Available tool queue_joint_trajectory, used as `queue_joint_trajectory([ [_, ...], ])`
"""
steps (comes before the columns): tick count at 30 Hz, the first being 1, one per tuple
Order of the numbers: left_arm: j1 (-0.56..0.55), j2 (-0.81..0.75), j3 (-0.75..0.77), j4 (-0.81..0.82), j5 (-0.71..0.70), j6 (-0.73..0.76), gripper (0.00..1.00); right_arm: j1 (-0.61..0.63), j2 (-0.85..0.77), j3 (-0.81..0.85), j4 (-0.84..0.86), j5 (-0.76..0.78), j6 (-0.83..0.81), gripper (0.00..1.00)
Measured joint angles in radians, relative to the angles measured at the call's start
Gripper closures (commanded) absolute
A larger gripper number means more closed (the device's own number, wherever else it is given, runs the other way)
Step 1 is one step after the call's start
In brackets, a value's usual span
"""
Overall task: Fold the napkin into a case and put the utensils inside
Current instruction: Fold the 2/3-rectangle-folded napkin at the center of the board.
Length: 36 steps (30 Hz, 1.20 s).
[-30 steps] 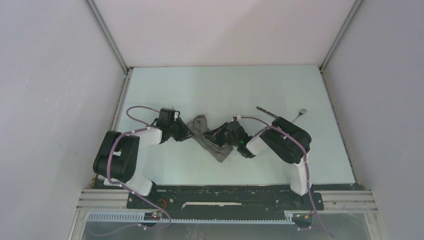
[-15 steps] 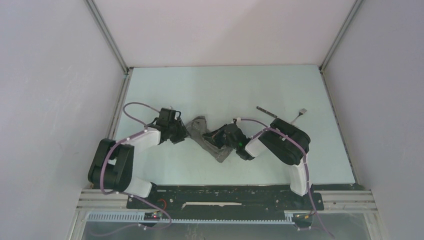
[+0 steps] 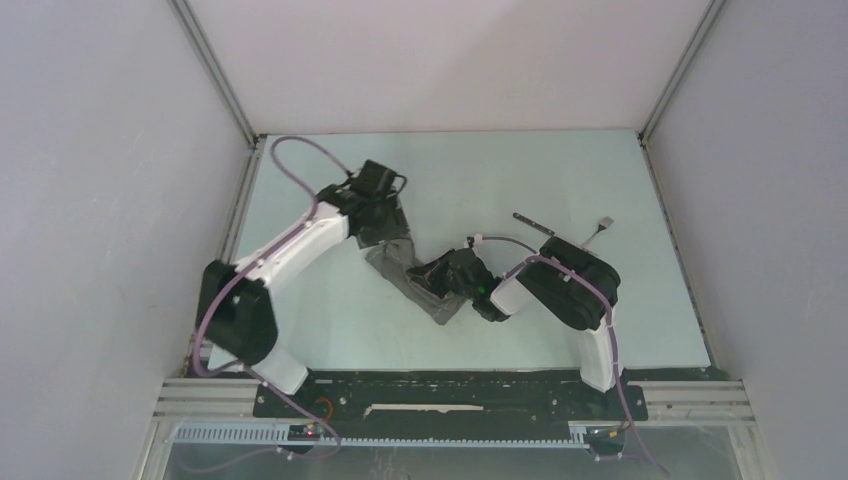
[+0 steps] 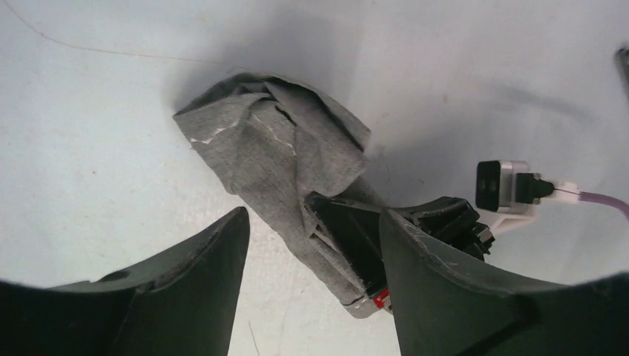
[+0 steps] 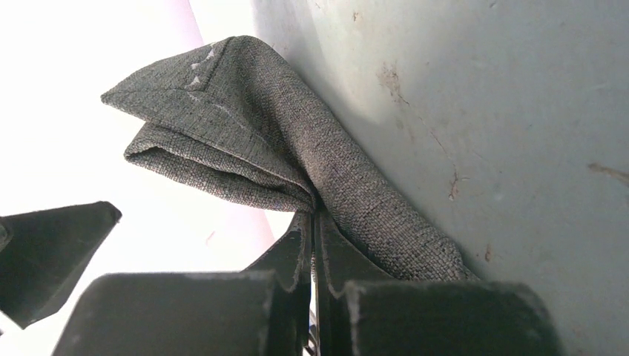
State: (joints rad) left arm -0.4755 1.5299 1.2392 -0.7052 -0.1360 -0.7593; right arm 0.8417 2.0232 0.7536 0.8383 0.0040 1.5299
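Grey woven cloth, the napkin (image 3: pixel 400 262) lies bunched in a crumpled diagonal strip near the middle of the table (image 3: pixel 520 170) in the top view, not yet any kind of flat case. The left gripper (image 3: pixel 385 228) hangs over its far left end and the right gripper (image 3: pixel 447 282) sits at its near right part. The knife (image 3: pixel 530 221) and the fork (image 3: pixel 604 224) lie on the far right, well apart from the cloth.

In the left wrist view the left gripper (image 4: pixel 311 222) has its jaws spread wide with nothing between them. Below it the napkin (image 4: pixel 274 148) is a rumpled heap, its pale hem stitching showing along one fold. The right gripper (image 4: pixel 363 237) is at the heap's lower end.

In the right wrist view the right gripper (image 5: pixel 315 222) is pinched tight on the napkin (image 5: pixel 245 141), several layers drooping from the closed fingertips.

The cloth looks light, soft and limp, so it will likely sag and collapse wherever it is not supported, and its folds should flatten only when pressed or pulled taut. The coarse weave probably gives the pads good friction. The best hold seems to be a hemmed corner or edge, taken as a single layer. A pinch in the bunched middle would likely gather several layers at once.
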Motion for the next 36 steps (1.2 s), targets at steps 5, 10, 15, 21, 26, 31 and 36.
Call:
queue_joint_trajectory([
  [5, -0.103, 0.231, 0.243, -0.187, -0.082, -0.025, 0.29, 0.004, 0.000, 0.000, 0.000, 0.013, -0.015, 1.00],
  [10, -0.106, 0.344, 0.304, -0.285, -0.124, -0.048, 0.28, 0.005, 0.000, 0.000, 0.000, 0.018, -0.029, 1.00],
  [15, -0.103, 0.394, 0.357, -0.342, -0.120, -0.054, 0.27, 0.005, 0.000, 0.000, 0.001, 0.019, -0.037, 1.00],
  [21, -0.103, 0.423, 0.396, -0.346, -0.074, -0.079, 0.27, 0.005, 0.000, 0.000, 0.003, 0.022, -0.053, 1.00],
  [26, -0.102, 0.413, 0.356, -0.282, -0.038, -0.123, 0.27, 0.005, 0.000, 0.000, 0.003, 0.023, -0.066, 1.00],
  [31, -0.075, 0.416, 0.354, -0.277, 0.005, -0.194, 0.30, 0.006, 0.000, 0.000, 0.003, 0.025, -0.070, 1.00],
  [36, -0.040, 0.423, 0.348, -0.278, 0.006, -0.236, 0.35, 0.006, 0.000, 0.000, 0.003, 0.029, -0.076, 1.00],
])
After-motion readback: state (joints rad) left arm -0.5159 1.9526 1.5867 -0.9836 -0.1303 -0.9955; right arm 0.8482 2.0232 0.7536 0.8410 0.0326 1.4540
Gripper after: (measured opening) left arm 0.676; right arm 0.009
